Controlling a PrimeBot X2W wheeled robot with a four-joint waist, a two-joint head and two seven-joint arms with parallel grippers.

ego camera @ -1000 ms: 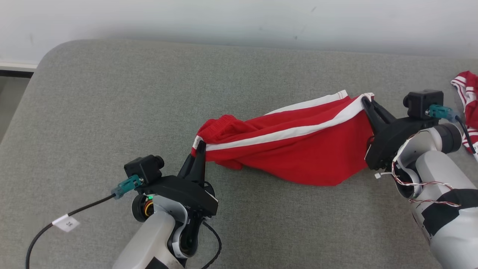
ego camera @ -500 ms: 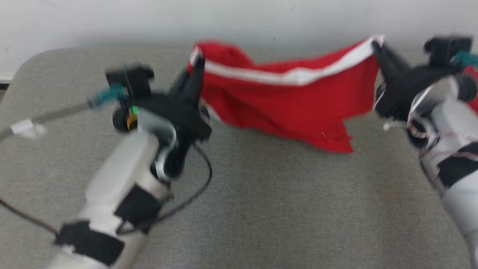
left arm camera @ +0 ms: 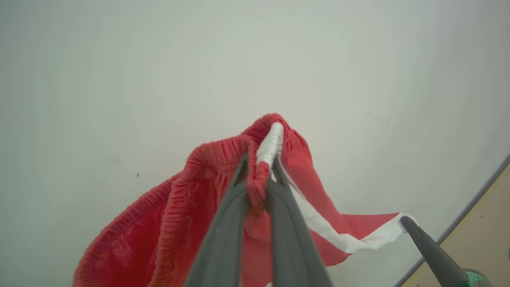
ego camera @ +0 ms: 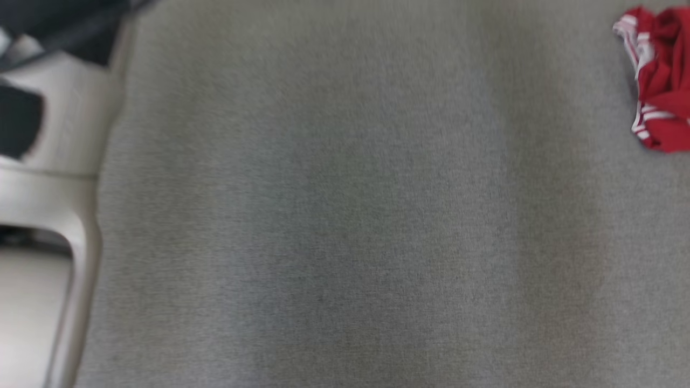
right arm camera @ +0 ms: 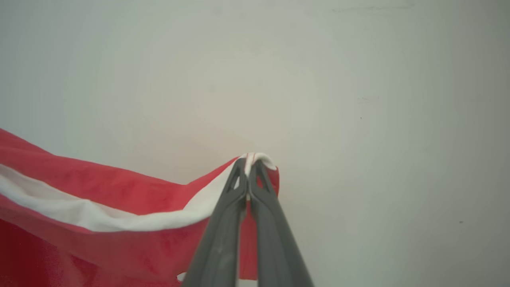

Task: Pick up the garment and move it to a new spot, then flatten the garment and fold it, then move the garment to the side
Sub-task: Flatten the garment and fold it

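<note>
Left wrist view: left gripper [left arm camera: 261, 169] clenched on the ribbed waistband of the red, white-striped fabric garment [left arm camera: 179, 231], held against a pale wall [left arm camera: 119, 79]. Right wrist view: right gripper [right arm camera: 248, 163] clamps the striped hem corner. Head view: wide grey upholstered surface [ego camera: 345, 215], with a crumpled red-white cloth [ego camera: 660, 91] at its far-right edge.

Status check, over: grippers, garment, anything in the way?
Left gripper shut on red shorts at waistband. Right gripper shut on striped hem corner. Shorts slung between them. Second red garment bunched on grey surface, upper right.
</note>
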